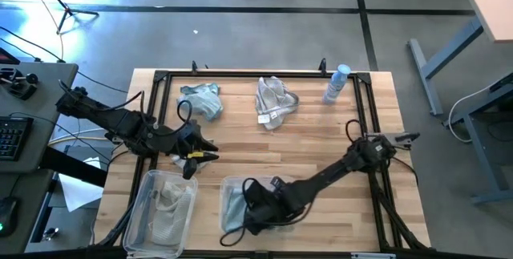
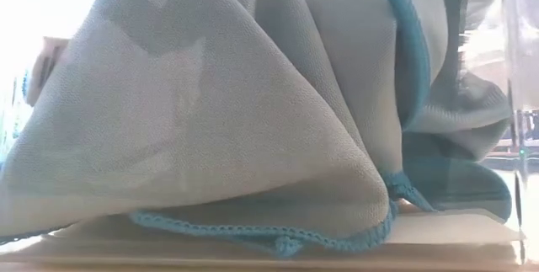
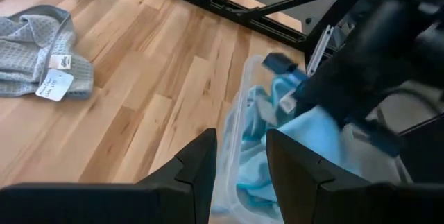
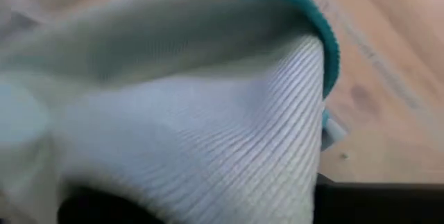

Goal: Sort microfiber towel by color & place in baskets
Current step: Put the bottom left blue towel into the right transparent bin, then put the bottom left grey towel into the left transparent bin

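Observation:
My right gripper (image 1: 248, 209) reaches down into the right-hand clear basket (image 1: 224, 184) near the table's near edge, right over a pale teal towel (image 1: 233, 208). That towel fills the right wrist view (image 4: 208, 127). In the low view it stands tent-like (image 2: 236, 112), its stitched hem (image 2: 278, 238) on the basket floor. My left gripper (image 1: 203, 150) is open and hovers empty above the table, just beyond the left basket (image 1: 138, 211), which holds grey-beige towels (image 1: 167, 203). Another teal towel (image 1: 202, 99) and a grey towel (image 1: 275, 101) with white tags lie crumpled toward the far edge.
A pale blue spray bottle (image 1: 337, 84) lies near the far right corner. A black frame rail (image 1: 240, 74) runs around the table. Bare wood and a pale crumpled cloth lie between the far towels and the baskets. The left wrist view shows the right arm (image 3: 374, 50) over the teal basket (image 3: 236, 109).

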`<state>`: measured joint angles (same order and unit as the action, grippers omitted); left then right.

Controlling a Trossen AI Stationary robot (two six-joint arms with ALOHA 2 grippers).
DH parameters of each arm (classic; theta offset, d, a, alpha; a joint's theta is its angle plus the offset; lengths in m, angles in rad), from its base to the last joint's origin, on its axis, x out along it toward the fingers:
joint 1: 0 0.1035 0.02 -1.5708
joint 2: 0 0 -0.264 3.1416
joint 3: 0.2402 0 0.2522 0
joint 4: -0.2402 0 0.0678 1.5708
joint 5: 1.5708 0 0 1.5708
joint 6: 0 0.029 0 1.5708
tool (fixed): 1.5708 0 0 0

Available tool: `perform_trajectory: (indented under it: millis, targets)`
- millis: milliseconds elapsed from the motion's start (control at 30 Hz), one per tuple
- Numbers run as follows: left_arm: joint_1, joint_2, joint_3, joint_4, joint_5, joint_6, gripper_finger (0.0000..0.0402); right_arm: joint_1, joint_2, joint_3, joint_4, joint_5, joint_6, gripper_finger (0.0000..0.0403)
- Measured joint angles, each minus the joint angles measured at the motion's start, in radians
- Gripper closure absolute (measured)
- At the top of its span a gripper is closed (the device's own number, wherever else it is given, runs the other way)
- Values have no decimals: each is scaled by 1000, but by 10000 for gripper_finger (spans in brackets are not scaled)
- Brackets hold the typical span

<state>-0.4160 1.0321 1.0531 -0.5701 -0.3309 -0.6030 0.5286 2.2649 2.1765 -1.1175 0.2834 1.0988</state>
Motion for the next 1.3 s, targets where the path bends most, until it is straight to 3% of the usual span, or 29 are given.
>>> perform_trajectory:
  millis: [267,567,733,967,1133,1200,1300]
  targets:
    - [0,0,0,0,-3,-22,287,-18,50,-1,-23,-49,57,355]
    - [0,0,0,-7,-3,-22,287,-18,7,24,-59,-34,48,261]
    - [1,0,-1,-9,-3,19,287,-16,-36,78,-97,-77,-14,231]
    - [1,1,-1,-8,-3,95,287,-10,-79,166,-211,-86,-217,241]
    - [4,2,-1,-5,-13,111,287,-18,-100,153,-277,-70,-198,261]
    - [8,2,-1,-13,-20,102,287,-19,-98,152,-307,-67,-232,280]
    - [18,2,-1,-17,-20,103,287,-18,-101,151,-341,-64,-263,339]
